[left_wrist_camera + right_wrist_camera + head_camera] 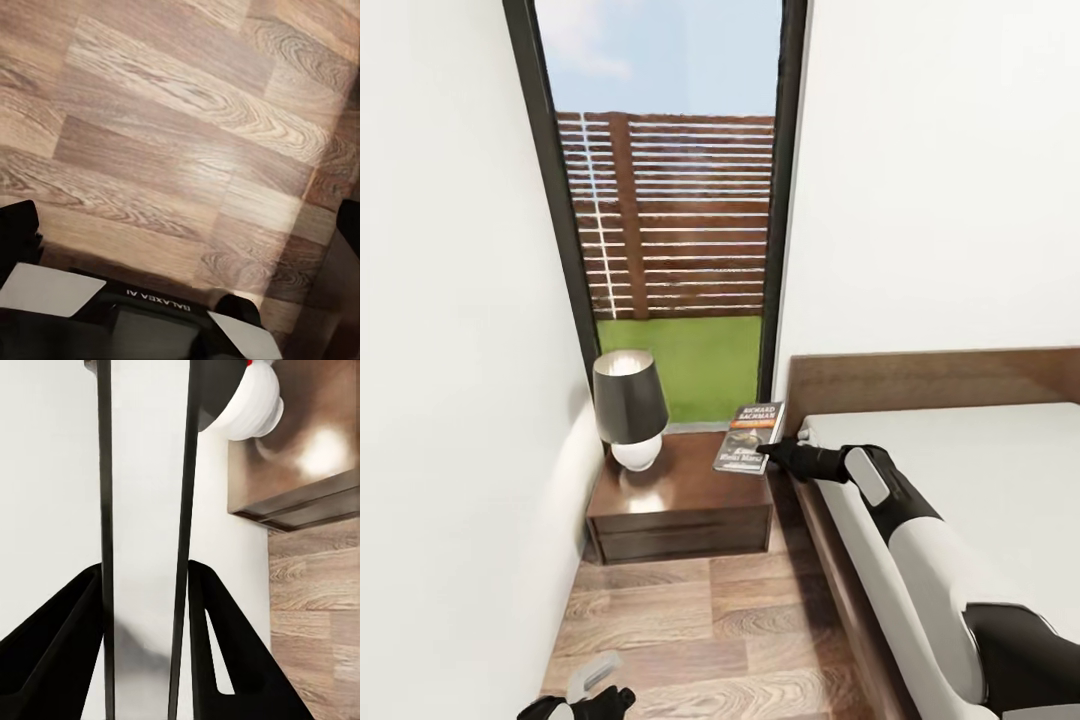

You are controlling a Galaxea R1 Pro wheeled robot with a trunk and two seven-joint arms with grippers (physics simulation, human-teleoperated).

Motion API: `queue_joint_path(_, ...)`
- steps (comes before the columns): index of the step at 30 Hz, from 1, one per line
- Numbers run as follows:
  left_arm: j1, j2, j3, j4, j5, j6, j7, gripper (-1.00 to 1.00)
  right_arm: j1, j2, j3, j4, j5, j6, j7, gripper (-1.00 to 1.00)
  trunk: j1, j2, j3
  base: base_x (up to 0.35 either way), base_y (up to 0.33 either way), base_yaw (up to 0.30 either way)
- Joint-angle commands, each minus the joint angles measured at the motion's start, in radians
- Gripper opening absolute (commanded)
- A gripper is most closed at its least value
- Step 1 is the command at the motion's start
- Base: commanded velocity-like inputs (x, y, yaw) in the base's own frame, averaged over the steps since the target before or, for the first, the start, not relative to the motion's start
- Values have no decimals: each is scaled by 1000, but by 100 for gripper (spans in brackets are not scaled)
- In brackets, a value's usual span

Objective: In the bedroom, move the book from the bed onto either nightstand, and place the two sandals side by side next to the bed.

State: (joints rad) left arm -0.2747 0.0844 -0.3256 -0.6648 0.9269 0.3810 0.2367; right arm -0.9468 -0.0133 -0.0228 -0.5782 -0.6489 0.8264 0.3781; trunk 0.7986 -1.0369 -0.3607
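One glossy dark brown nightstand (690, 495) stands on brown plank floor (700, 620) under the black-framed window (670, 200). The black right gripper (775, 452) pinches the dark paperback book (750, 437) above its right edge, long axis running near-to-far.

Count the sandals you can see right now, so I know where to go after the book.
0. The wood-plank floor between the nightstand and the bed shows none. Sandals may lie elsewhere around the bed, outside these views.

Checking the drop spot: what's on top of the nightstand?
On the nightstand: only a lamp; the book is held in the air by the right gripper.
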Motion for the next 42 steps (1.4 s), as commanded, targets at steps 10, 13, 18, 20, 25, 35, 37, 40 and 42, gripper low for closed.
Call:
queue_joint_path(10, 56, 39, -5, -2, 17, -41, -5, 100, -3, 2, -5, 57, -6, -1, 6, -100, 1, -1, -1, 330, 0, -3)
queue_joint_path(13, 78, 53, 0, -2, 20, -53, -19, 100, -3, 4, -4, 66, -6, 1, 7, -100, 1, -1, -1, 330, 0, -1)
queue_joint_path(18, 106, 68, 40, -2, 30, -69, -47, 100, -3, 31, 1, 76, -7, 9, 0, -100, 1, -1, -1, 330, 0, 0)
queue_joint_path(20, 116, 71, 51, -2, 33, -75, -53, 100, -1, 40, 3, 78, -6, 8, -3, -100, 1, -1, -1, 330, 0, 0)
queue_joint_path(25, 139, 74, 66, -2, 36, -88, -61, 100, 6, 52, 9, 84, -4, -1, -5, -100, 1, -1, -1, 330, 0, 0)
queue_joint_path(35, 180, 75, 75, -15, 43, -157, -71, 100, 29, 37, 115, 93, -5, 11, 2, -100, 1, -1, -1, 330, 0, 0)
queue_joint_path(37, 183, 75, 75, -19, 43, -162, -71, 100, 39, 26, 129, 94, -5, 12, 3, -100, 1, -1, -1, 330, 0, 0)
queue_joint_path(40, 187, 75, 75, -23, 44, -166, -72, 100, 48, 11, 143, 94, -6, 14, 16, -100, 1, -1, -1, 330, 0, 0)
queue_joint_path(42, 188, 75, 75, -24, 44, -168, -72, 100, 52, 5, 153, 95, -6, 18, 39, -100, 1, -1, -1, 330, 0, 0)
